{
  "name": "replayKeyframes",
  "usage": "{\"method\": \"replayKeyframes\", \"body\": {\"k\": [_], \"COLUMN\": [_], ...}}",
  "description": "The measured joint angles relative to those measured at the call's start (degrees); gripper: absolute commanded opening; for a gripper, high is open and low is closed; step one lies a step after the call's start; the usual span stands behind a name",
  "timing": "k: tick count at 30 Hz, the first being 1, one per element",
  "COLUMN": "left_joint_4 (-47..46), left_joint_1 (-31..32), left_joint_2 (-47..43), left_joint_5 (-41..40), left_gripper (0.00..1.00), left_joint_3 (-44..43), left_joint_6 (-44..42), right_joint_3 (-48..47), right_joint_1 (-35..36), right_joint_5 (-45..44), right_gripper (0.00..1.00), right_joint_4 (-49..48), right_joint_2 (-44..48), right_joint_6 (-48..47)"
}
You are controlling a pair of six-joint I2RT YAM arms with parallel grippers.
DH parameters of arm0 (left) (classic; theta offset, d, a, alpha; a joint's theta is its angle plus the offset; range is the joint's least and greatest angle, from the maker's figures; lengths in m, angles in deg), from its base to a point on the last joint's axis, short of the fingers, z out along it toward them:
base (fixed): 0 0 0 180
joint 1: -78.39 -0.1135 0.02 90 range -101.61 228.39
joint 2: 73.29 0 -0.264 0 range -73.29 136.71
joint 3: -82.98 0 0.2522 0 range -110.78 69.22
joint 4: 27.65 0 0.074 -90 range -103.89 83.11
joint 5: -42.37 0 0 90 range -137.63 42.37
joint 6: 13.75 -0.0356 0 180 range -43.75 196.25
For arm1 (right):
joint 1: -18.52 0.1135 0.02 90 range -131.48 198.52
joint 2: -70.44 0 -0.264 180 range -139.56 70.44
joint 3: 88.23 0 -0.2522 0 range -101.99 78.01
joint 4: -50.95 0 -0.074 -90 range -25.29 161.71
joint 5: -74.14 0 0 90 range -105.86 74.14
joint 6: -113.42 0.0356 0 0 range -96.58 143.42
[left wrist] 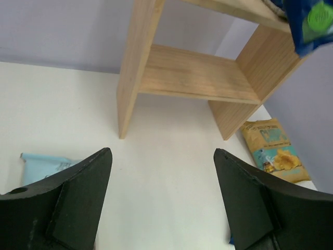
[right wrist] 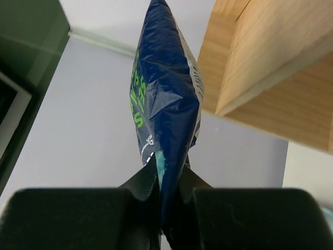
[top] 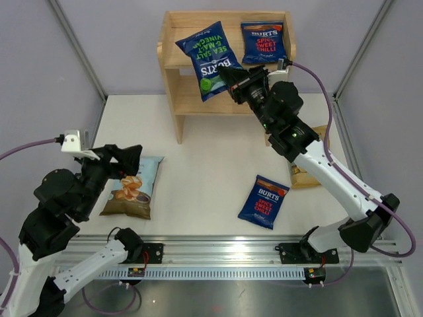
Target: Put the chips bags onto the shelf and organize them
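My right gripper (top: 228, 79) is shut on the edge of a dark-blue chips bag with green lettering (top: 209, 58), held up in front of the wooden shelf (top: 170, 39); the same green-lettered bag (right wrist: 165, 112) rises edge-on between the jaws (right wrist: 167, 179). A dark-blue bag with a red label (top: 264, 42) stands on the top tier. My left gripper (top: 130, 160) hangs open over the pale blue-tan bag (top: 133, 188), nothing between its fingers (left wrist: 162, 172). Another red-label bag (top: 264, 201) lies flat on the table. A yellow bag (left wrist: 270, 148) lies by the shelf's right leg.
The shelf's lower tier (left wrist: 195, 75) is bare. Grey walls stand close behind and beside the shelf. A metal rail (top: 218, 254) with both arm bases runs along the near table edge.
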Motion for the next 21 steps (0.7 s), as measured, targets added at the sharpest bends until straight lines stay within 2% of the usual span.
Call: {"method": "replayKeyframes", "body": {"k": [6, 12, 21], "left_joint_4": [2.1, 2.3, 2.2], "left_joint_1": [0.0, 0.0, 0.0], "left_joint_2": [-6.5, -7.4, -9.2], "left_joint_5": [-2.4, -3.0, -3.0], "left_gripper": [0.83, 0.83, 0.83], "left_joint_3": [6.1, 14.0, 19.9], "left_joint_6": [-2.1, -2.9, -3.5], "right_joint_3": [-10.4, -24.7, -45.2], "right_joint_1": [0.0, -0.4, -3.8], "right_joint_5": [-9.6, -16.6, -21.4], "right_gripper": [0.07, 0.08, 0.13], "right_joint_4": [4.6, 12.2, 24.0], "right_joint_2": [-9.2, -19.6, -32.1], "right_joint_6": [3.0, 7.1, 11.5]}}
